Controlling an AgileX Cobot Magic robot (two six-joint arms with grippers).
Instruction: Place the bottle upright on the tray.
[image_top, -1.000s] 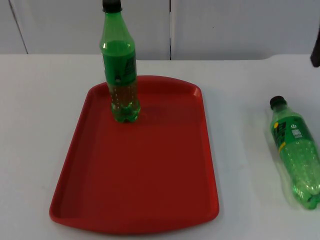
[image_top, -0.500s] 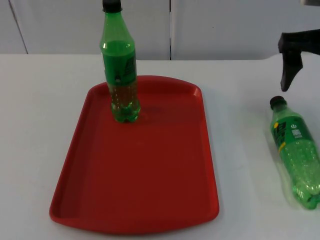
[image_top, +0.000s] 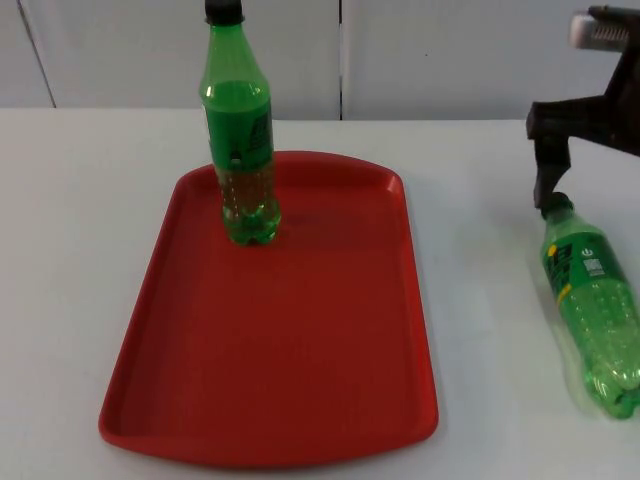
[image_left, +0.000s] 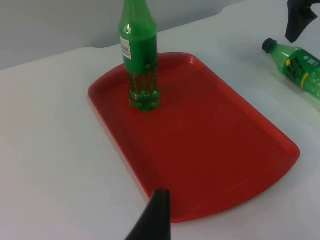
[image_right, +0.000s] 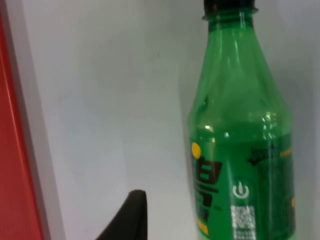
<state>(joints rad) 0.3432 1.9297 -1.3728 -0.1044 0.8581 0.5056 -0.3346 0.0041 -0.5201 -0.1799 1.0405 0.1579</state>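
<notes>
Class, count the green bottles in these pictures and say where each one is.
2. One bottle stands upright on the red tray; the other bottle lies on the table right of it.
</notes>
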